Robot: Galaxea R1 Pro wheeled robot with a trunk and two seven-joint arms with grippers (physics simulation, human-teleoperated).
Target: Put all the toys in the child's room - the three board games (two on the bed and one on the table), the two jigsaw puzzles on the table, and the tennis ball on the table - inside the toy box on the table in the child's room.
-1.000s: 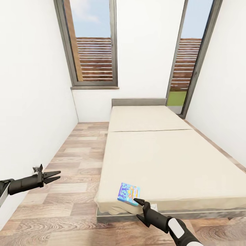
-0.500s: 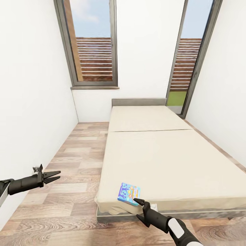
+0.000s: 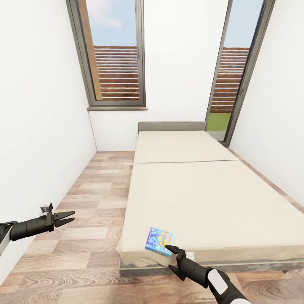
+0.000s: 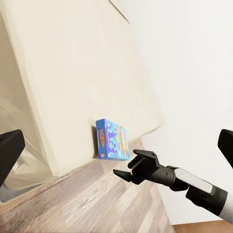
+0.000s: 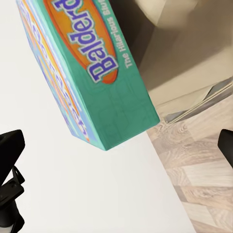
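White walls and two tall windows are framing a narrow room with a wood-plank floor [image 3: 90, 198], and the bed [image 3: 202, 190] is filling its right side, headboard against the far wall. Only one toy is lying on it, a small blue board game [image 3: 158, 240] sitting flat at the near left corner of the mattress, close to the edge.

Compared with the pictures from a second ago, almost nothing is shifting: the box is sitting a touch lower on the corner and the right end effector [image 3: 172, 257] is creeping in just beside its near edge. Its fingers are standing wide apart, one tip at the box's near right corner and the other lower, in front of the bed frame, and they are gripping nothing. The right wrist view is looking straight onto the box [image 5: 92, 73], its green side panel lettered "Balderd…" close up, with the finger tips at the picture's edges.

The left end effector [image 3: 67, 218] is hanging idle over the floor by the left wall, jaws wide open and empty.

Judging by this, the grasp is being lined up but not yet made; the box is likely needing a pinch across its thin edge before any carry to the toy box.
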